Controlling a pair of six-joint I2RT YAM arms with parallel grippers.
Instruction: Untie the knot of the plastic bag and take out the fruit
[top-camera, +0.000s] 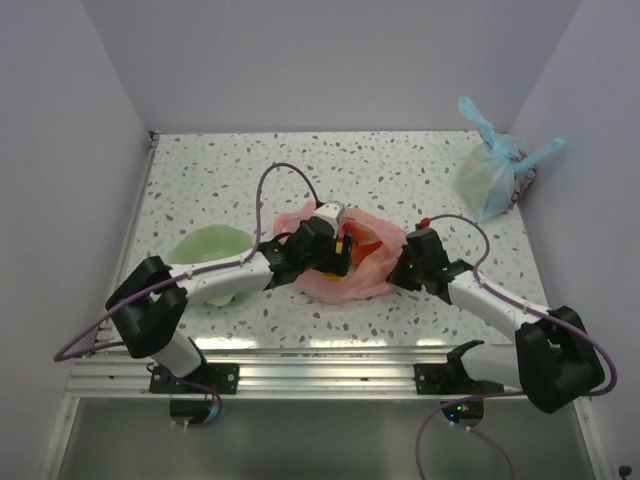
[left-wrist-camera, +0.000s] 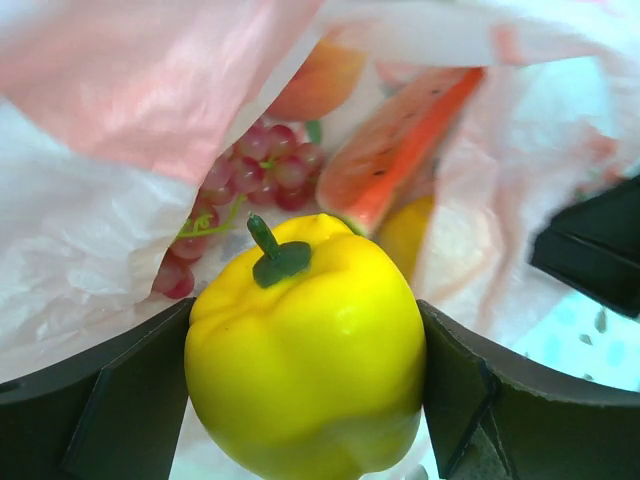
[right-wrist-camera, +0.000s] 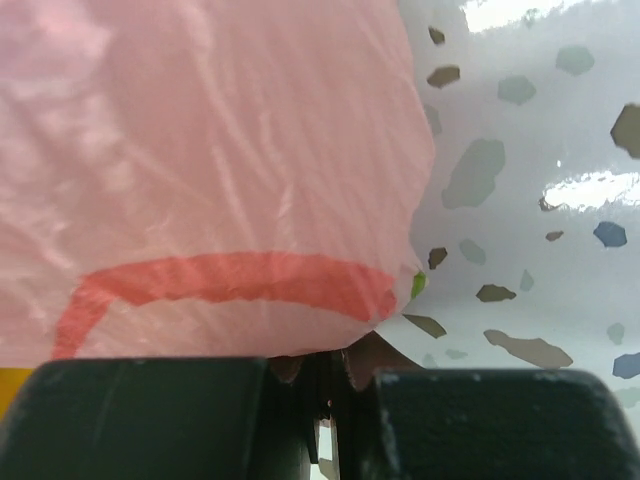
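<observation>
At the mouth of the plastic bag (top-camera: 350, 285), a yellow fruit (left-wrist-camera: 305, 330) with a short green stalk sat clasped in the left gripper (left-wrist-camera: 306, 395), one dark finger pressed against each flank. It looked like a hard, glossy toy: probably light and stiff, not easily bruised, but smooth enough to slide out of a loose pinch. The widest part of the body, where the fingers already sat, seemed the best hold. The stalk looked too small to trust.

Deeper inside the bag lay a dark red grape cluster (left-wrist-camera: 265, 165), a watermelon slice (left-wrist-camera: 400, 150), an orange-pink round fruit (left-wrist-camera: 320, 80) and a second yellow piece (left-wrist-camera: 405, 235). The cluster would likely be knobbly and best taken across its bulk, and the slice across its flat faces.

The bag was thin, crinkly film, limp and prone to drape over the opening, so it had to be held back. No knot was to be seen, and the mouth gaped. On the bag's right edge the right gripper (right-wrist-camera: 325, 400) was closed tight on a fold of pink film.

Left of the bag stood a green bowl (top-camera: 210, 245). Well off to the bag's right and rear, a tied blue bag (top-camera: 490, 175) sat on the speckled table (top-camera: 400, 160).
</observation>
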